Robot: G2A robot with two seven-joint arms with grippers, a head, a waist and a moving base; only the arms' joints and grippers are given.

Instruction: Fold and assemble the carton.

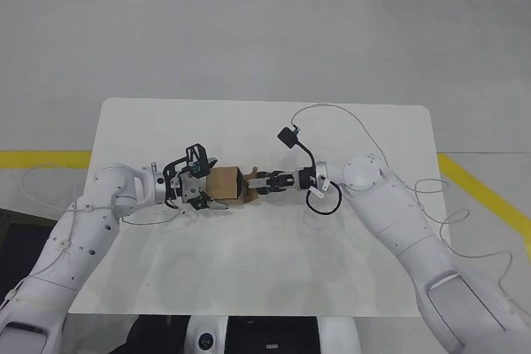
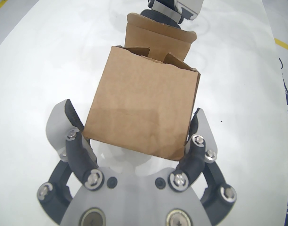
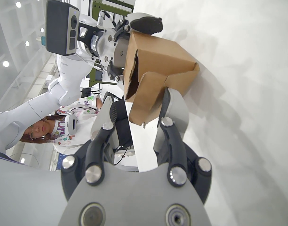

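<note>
Two grips: left claw (image 2: 133,116) pinches the carton (image 2: 144,99) steady (an anchor); right claw (image 3: 138,97), spread, straddles an end flap (image 3: 145,105), presumably to fold it.

2 white arms (image 1: 81,228), silver black-padded grippers (image 2: 134,116) (image 3: 138,97)

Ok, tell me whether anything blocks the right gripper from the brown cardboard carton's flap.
Nothing visible does. The right gripper straddles the flap of the brown cardboard carton, one finger touching it; the left gripper holds the opposite end.

Carton (image 2: 144,104) plain brown. Table (image 1: 265,265) white. Left end effector (image 2: 134,116) silver, black pads (image 2: 74,115). Floor line (image 1: 35,159) yellow.
</note>
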